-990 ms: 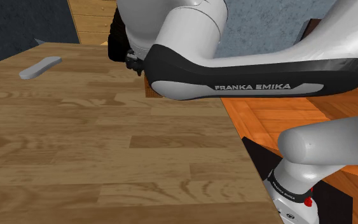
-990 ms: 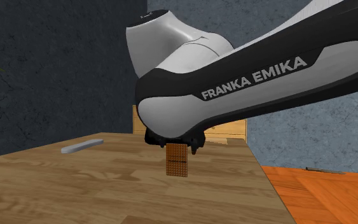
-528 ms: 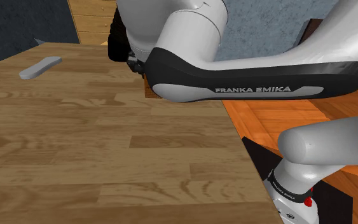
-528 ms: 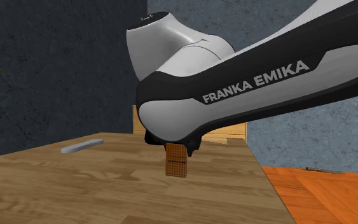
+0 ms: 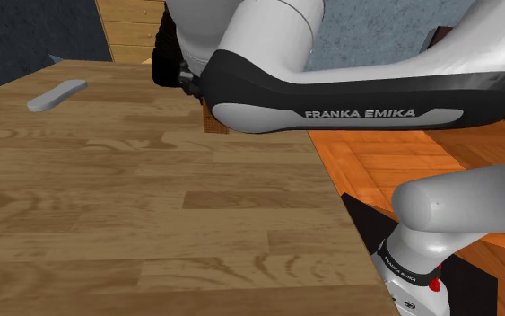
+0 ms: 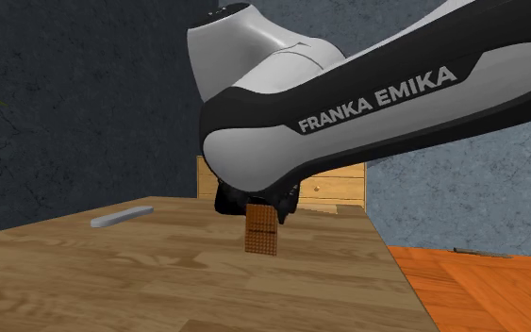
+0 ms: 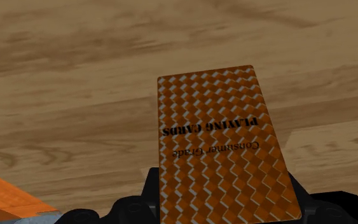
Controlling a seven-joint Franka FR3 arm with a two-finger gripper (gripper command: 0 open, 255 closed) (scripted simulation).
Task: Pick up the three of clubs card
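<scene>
The orange diamond-patterned rectangular card (image 6: 260, 236) is pinched upright in the black claw (image 6: 257, 206), at its six o'clock over the wooden tabletop (image 6: 159, 273), and may be dropped if its edge grip is jolted.

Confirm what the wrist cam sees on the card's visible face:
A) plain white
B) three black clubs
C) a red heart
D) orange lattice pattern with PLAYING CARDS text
D: the card faces the wrist camera with an orange lattice pattern printed PLAYING CARDS, and no pips are visible.
</scene>
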